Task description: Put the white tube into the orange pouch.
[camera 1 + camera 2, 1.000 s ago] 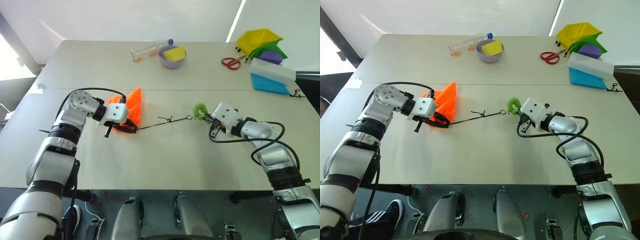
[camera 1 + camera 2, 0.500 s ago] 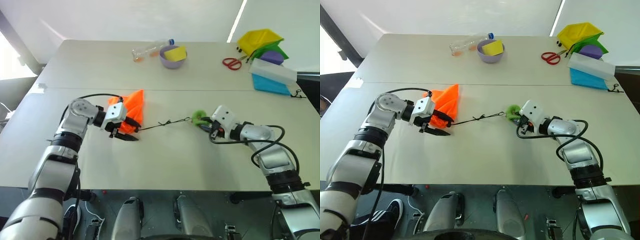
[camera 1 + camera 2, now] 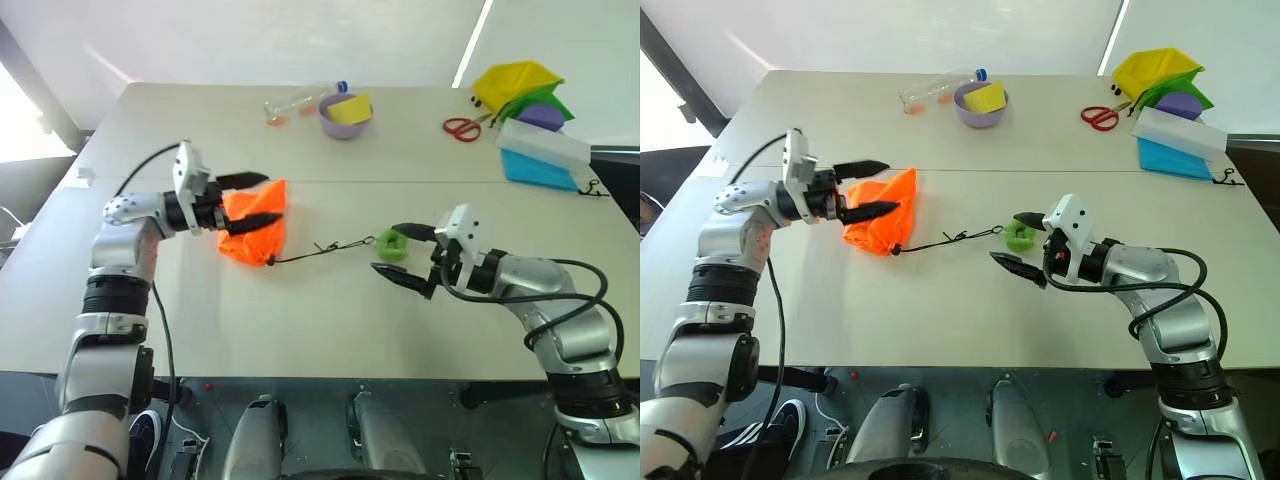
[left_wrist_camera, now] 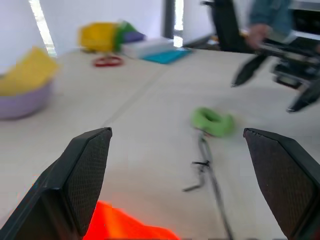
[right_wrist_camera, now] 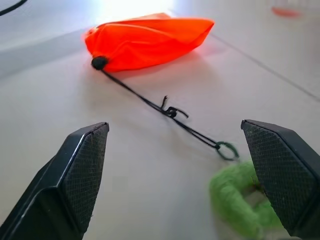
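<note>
Orange soft fabric drawstring pouch (image 3: 252,230) lies cinched, left of table centre, released a second ago. Left gripper (image 3: 251,200) and right gripper (image 3: 403,254) now splayed, empty. White tube unseen, probably inside.

Both hands gape empty, orange pouch (image 3: 880,213) lying cinched between them.

Looks like lab or test room — two plain beige tables (image 3: 420,310) pushed together, white wall behind. Loose props on far edge — red scissors (image 3: 461,126), yellow bin (image 3: 515,80), lavender bowl (image 3: 343,116), blue-and-white box (image 3: 543,155). Seated person (image 4: 267,20) beyond table.
</note>
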{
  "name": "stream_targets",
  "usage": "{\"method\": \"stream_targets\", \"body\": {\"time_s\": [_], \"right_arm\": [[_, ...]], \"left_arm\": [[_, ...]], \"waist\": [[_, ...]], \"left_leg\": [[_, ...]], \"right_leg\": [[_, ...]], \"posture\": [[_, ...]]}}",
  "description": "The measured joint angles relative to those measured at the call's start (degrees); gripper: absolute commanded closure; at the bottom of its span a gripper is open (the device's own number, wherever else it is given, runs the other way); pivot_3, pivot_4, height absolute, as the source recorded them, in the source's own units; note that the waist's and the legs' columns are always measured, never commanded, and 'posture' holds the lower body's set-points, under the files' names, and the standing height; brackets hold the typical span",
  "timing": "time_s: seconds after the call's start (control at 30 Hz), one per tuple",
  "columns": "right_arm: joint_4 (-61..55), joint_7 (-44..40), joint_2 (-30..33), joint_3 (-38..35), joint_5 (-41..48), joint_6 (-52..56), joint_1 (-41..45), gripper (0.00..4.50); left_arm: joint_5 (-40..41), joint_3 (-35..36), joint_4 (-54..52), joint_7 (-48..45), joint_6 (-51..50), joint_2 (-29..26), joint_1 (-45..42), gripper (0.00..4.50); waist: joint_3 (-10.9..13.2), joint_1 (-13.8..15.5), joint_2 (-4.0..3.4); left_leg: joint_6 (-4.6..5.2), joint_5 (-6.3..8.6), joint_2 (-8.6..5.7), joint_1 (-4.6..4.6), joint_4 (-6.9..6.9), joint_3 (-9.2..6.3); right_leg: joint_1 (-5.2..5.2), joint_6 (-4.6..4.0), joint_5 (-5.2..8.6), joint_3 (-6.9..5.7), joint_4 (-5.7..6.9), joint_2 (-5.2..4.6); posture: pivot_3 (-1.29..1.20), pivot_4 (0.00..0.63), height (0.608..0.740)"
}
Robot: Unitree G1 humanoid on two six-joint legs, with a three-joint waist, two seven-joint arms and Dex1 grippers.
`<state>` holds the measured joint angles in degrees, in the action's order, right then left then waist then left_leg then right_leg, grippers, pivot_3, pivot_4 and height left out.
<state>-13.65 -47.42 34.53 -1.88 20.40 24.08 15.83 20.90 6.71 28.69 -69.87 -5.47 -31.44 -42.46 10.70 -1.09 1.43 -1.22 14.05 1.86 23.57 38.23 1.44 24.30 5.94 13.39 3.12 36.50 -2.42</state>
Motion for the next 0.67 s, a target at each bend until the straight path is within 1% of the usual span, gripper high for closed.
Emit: {"method": "stream_targets", "body": {"time_s": [0.1,0.2,0.3,0.33,0.47,0.67], "right_arm": [[4.76,8.14,-1.91,-1.06,-5.86,-4.07,-0.10,0.08],[10.49,15.90,-4.03,-2.92,-10.38,-7.59,0.08,0.08],[16.00,22.00,-5.79,-5.21,-12.26,-9.55,2.40,0.08],[17.41,22.98,-5.87,-5.63,-12.58,-10.50,3.25,0.08],[24.68,25.11,-5.61,-6.74,-13.67,-15.03,5.46,0.08],[34.23,25.04,-4.64,-6.81,-15.15,-18.86,6.43,0.08]], "left_arm": [[-1.31,3.82,-0.04,7.94,2.03,-1.43,4.52,0.00],[-0.55,8.09,-4.90,12.30,0.88,-3.19,14.19,0.00],[0.17,10.10,-12.06,15.74,-1.13,-3.36,22.47,0.00],[0.56,10.54,-14.18,16.68,-2.17,-3.42,24.32,0.00],[2.41,12.61,-25.45,20.03,-6.16,-3.48,33.76,0.00],[3.44,13.36,-33.42,22.25,-7.69,-3.32,43.96,0.00]], "waist": [[0.00,-0.13,0.00],[0.00,-0.24,-0.01],[0.00,0.10,0.00],[0.00,0.28,0.00],[-0.04,0.07,0.05],[-0.03,-0.17,0.04]], "left_leg": [[0.00,0.00,0.00,-0.06,-0.06,0.07],[0.00,0.00,0.02,-0.06,-0.12,0.12],[-0.01,0.00,0.00,-0.05,-0.12,0.16],[-0.01,0.00,0.00,-0.05,-0.11,0.16],[-0.02,-0.01,0.03,-0.11,-0.09,0.22],[-0.02,-0.01,0.05,-0.14,-0.11,0.26]], "right_leg": [[0.01,0.00,0.00,0.04,0.04,-0.02],[0.06,0.00,0.00,0.04,0.09,-0.09],[0.06,-0.06,0.03,0.04,0.08,-0.18],[0.05,-0.23,0.12,0.04,0.07,-0.18],[-0.12,-0.27,0.12,0.06,-0.09,-0.24],[-0.09,-0.29,0.13,0.09,-0.11,-0.21]], "posture": [[0.00,0.150,0.740],[0.00,0.150,0.740],[0.00,0.150,0.740],[0.00,0.150,0.740],[0.00,0.150,0.740],[0.00,0.150,0.740]]}}
